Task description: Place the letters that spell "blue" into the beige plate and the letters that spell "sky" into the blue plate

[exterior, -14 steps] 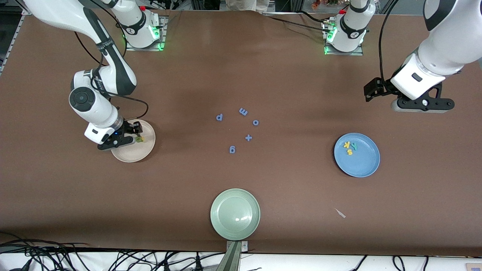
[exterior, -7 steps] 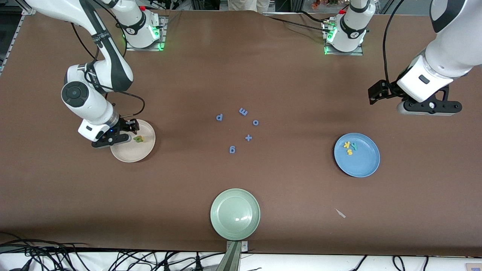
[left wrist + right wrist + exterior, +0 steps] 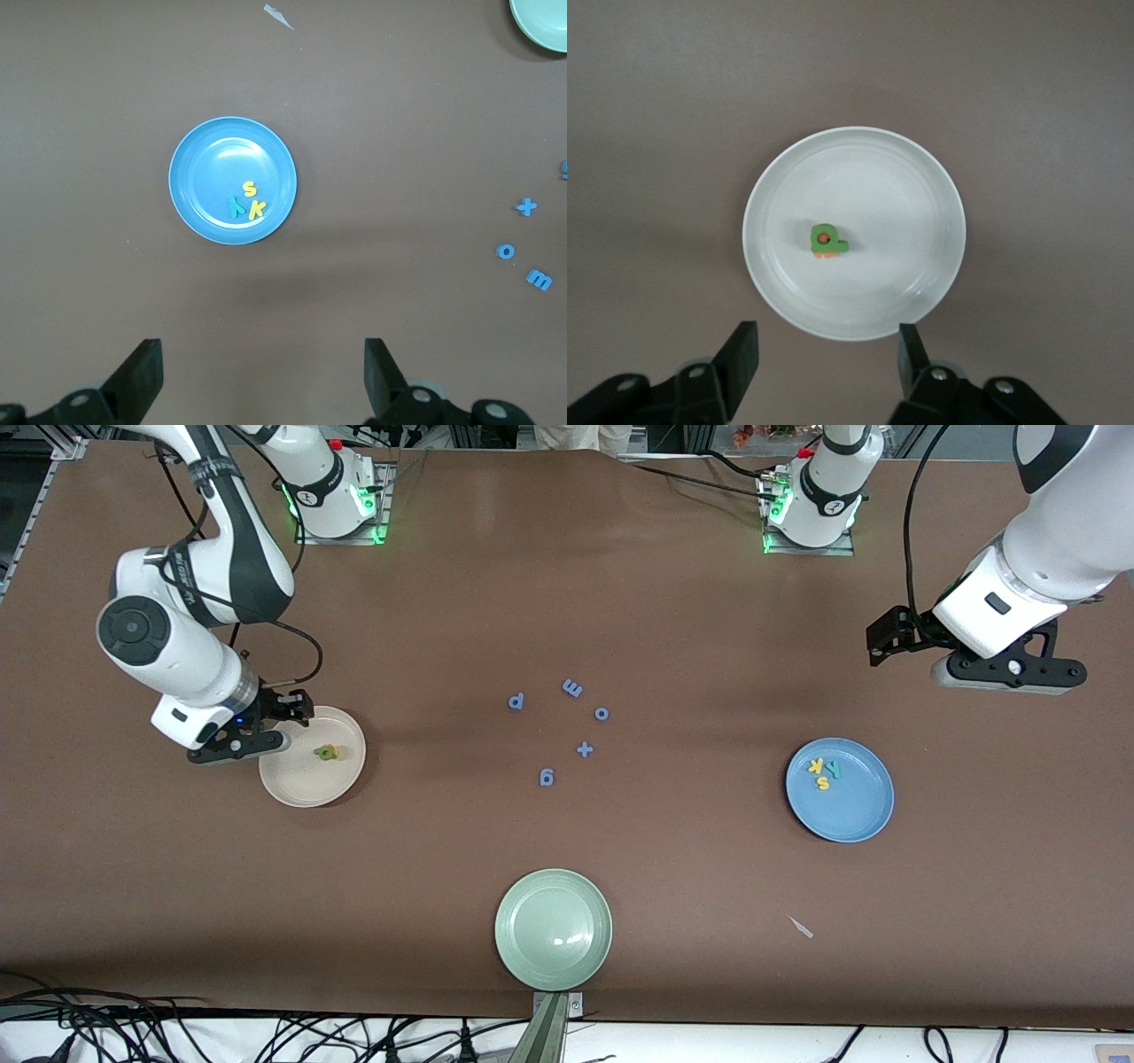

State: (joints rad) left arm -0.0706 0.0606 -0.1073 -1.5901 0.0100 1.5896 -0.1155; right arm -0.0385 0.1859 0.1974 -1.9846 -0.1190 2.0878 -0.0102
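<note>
The beige plate (image 3: pixel 306 784) lies toward the right arm's end of the table. In it sits a small clump of foam letters (image 3: pixel 326 753), green on top with orange showing under it (image 3: pixel 827 240); I cannot tell the single letters apart. My right gripper (image 3: pixel 237 749) hangs open and empty just off that plate's rim (image 3: pixel 877 195). The blue plate (image 3: pixel 850 806) holds a yellow "s" (image 3: pixel 823 783), a yellow "k" (image 3: pixel 817 765) and a teal "y" (image 3: pixel 833 770). My left gripper (image 3: pixel 1005 675) waits open and empty, high over bare table beside the blue plate (image 3: pixel 208 177).
Several all-blue letters lie mid-table: "p" (image 3: pixel 516 701), "m" (image 3: pixel 572 687), "o" (image 3: pixel 601 713), "+" (image 3: pixel 584 749), "g" (image 3: pixel 547 777). A pale green plate (image 3: pixel 554 928) sits near the front edge. A small white scrap (image 3: pixel 802 927) lies nearer the camera than the blue plate.
My right gripper has drawn back from over the beige plate toward the right arm's end of the table, leaving the letter clump in the plate. The left arm shifted slightly, then held.
</note>
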